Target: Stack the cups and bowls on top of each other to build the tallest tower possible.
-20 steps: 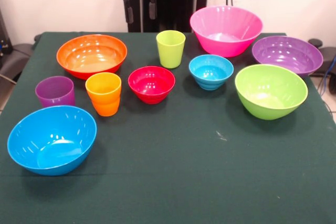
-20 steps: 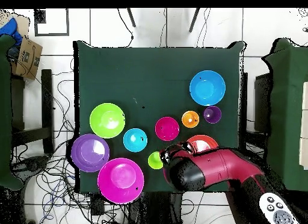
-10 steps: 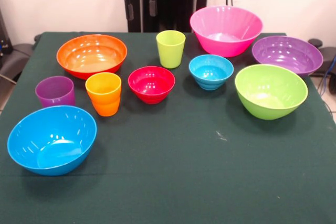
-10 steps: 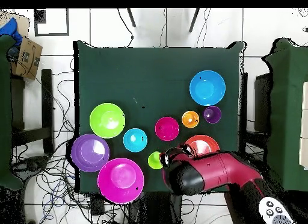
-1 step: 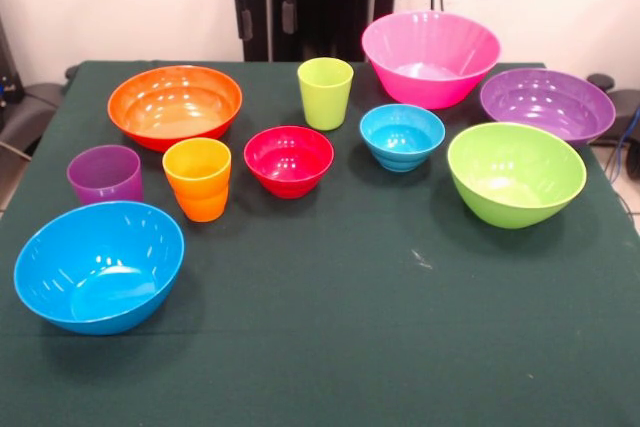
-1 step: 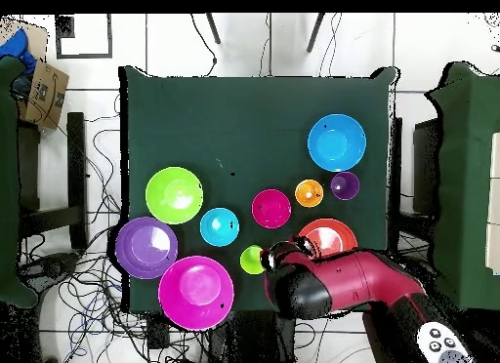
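Observation:
Every cup and bowl stands alone on the green table [image 5: 400, 347]; no tower is in view. Cups: lime green [image 5: 325, 93], ridged orange [image 5: 197, 179], purple [image 5: 105, 175]. Small bowls: red [image 5: 288, 160] and light blue [image 5: 402, 137]. Large bowls: orange [image 5: 175, 102], pink [image 5: 430, 57], purple [image 5: 547, 104], lime green [image 5: 516, 172], blue [image 5: 98, 265]. My gripper [image 5: 265, 12] hangs open and empty above the table's far edge, between the orange bowl and the lime cup. In the overhead view the red arm head [image 6: 298, 286] covers part of the orange bowl [image 6: 332, 232], beside the lime cup [image 6: 251, 259].
Cables and chair frames lie on the floor around the table [image 6: 254, 115]. A cardboard box [image 6: 39, 91] sits off the table's corner in the overhead view. Another green-covered surface [image 6: 469, 183] stands to the right there.
The arm head has drawn back slightly toward the robot's base, and the gripper sits at the same height in the front view. No cup or bowl has moved.

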Available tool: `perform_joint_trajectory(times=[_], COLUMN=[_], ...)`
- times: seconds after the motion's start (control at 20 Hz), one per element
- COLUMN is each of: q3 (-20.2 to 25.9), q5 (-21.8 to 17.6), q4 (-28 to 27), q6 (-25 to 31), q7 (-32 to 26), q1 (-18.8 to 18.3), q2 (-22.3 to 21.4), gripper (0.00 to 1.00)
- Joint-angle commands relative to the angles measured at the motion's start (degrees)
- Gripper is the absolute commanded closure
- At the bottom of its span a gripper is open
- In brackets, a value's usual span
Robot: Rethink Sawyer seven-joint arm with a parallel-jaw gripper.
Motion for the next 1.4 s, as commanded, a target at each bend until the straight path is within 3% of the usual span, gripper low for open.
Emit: perform_joint_trajectory(times=[0.05, 0.3, 0.6, 1.4], q3=[-6.44, -14.59, -18.07, -17.22], q5=[-7.54, -8.19, -4.52, -2.82], q4=[1.15, -0.26, 1.12, 1.31], q6=[-6.19, -11.37, -11.86, -12.57], q7=[7.71, 12.80, 13.25, 11.19], q1=[5.13, 10.21, 11.94, 10.88], q2=[5.50, 8.17, 7.14, 8.32], gripper=[0.00, 0.00, 0.00, 0.00])
